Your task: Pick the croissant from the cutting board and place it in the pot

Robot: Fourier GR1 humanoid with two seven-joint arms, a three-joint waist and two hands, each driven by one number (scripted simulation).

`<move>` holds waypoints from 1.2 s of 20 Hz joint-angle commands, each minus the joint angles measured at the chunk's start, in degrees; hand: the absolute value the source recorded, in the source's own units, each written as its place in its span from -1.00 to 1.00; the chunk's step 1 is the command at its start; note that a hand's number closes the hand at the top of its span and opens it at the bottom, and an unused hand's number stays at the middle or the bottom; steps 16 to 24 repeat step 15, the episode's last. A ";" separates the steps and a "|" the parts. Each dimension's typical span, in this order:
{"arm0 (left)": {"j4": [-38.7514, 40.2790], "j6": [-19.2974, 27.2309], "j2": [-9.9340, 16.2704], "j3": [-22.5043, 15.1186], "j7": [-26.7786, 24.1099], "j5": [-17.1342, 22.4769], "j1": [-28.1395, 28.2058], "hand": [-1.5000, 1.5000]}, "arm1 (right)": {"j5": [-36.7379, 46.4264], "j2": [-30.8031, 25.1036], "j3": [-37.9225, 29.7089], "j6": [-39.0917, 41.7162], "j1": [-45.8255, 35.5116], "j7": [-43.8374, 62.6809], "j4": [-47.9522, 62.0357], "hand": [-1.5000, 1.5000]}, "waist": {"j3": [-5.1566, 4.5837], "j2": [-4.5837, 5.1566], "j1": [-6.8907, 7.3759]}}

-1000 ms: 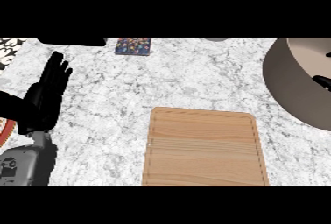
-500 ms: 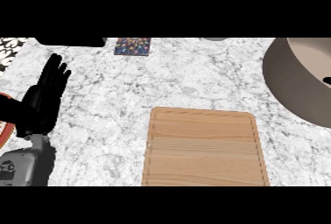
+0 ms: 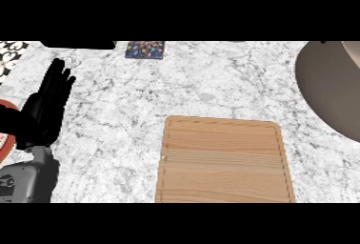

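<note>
The left hand (image 3: 48, 108) rests at the left edge of the head view, fingers straight and pointing up the frame, holding nothing; its grey forearm (image 3: 25, 178) comes in from the lower left corner. The right hand does not show, so its state cannot be told.

A wooden board (image 3: 224, 161) lies flat on the white marbled surface (image 3: 211, 81), a little right of centre and running down to the lower edge. Its top is bare wood with a shallow groove round the rim. The croissant is not visible anywhere in this view, on the board or off it.

The pot (image 3: 330, 90) sits at the right edge, only partly in frame: a large grey-brown curved wall, well apart from the board's upper right corner.

Near the top edge, a small dark card with coloured specks (image 3: 145, 49) lies on the surface, with a black shape (image 3: 77, 44) just to its left. A patterned black-and-white patch (image 3: 13, 51) shows in the upper left corner, and a red-rimmed thing (image 3: 5, 121) peeks out behind the left hand
</note>
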 commanded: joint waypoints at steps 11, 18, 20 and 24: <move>-0.09 0.90 -0.06 -0.25 1.44 -0.64 -2.36 0.00 | -1.31 -9.48 -0.74 11.12 5.27 -4.38 3.42 -1.00 | 1.03 0.53 0.21; -0.42 -0.43 -0.69 -0.54 0.06 0.31 0.79 0.00 | -2.23 -10.07 -1.24 11.87 6.05 -3.72 4.20 -1.00 | 0.96 0.34 0.66; -0.42 -0.43 -0.69 -0.54 0.06 0.31 0.79 0.00 | -2.23 -10.07 -1.24 11.87 6.05 -3.72 4.20 -1.00 | 0.96 0.34 0.66; -0.42 -0.43 -0.69 -0.54 0.06 0.31 0.79 0.00 | -2.23 -10.07 -1.24 11.87 6.05 -3.72 4.20 -1.00 | 0.96 0.34 0.66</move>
